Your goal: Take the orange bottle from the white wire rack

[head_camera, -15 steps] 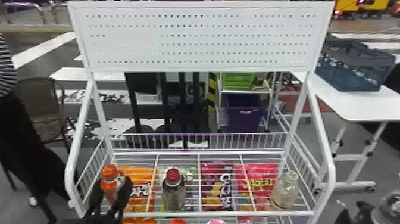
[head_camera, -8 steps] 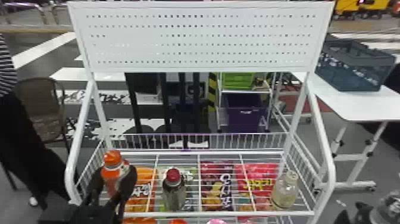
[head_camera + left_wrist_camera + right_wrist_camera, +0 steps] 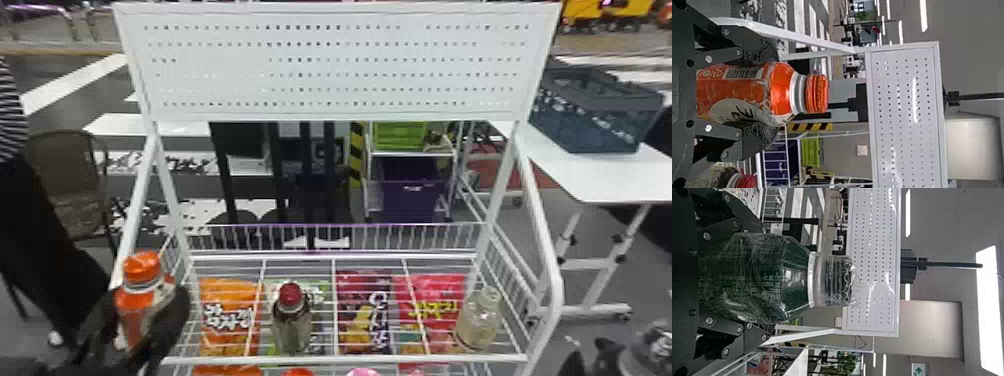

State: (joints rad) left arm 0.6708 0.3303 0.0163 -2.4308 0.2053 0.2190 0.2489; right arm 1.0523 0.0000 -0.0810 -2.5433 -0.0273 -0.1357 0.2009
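Right now, gripping the orange bottle [image 3: 131, 305] with the left tool [image 3: 142, 300], pressing the dark fingers [image 3: 764, 53] against both sides of the labelled body, and holding it roughly upright with the orange cap [image 3: 142, 267] above the fingertips. Holding it at the left end of the white wire rack [image 3: 345, 358], overlapping the left post in the head view. Hiding the base behind the left tool, having lifted the bottle clear of the wires. Meanwhile clenching a dark green bottle [image 3: 766, 278] in the right tool [image 3: 607, 352], waiting well apart from the left tool, off to the right of the rack.

Seeing an orange snack bag [image 3: 225, 315] just to the right of the left tool, through the wires, and a red-capped bottle [image 3: 292, 327] farther along on the same side. Finding a purple snack bag [image 3: 360, 310], a red snack bag [image 3: 435, 295] and a pale bottle [image 3: 477, 322] between the two tools, nearer to the right one. Facing a white perforated panel [image 3: 325, 90] rising beyond both tools. Also seeing a dark crate [image 3: 590, 115] resting on a white worktop [image 3: 595, 175] beyond the right tool.
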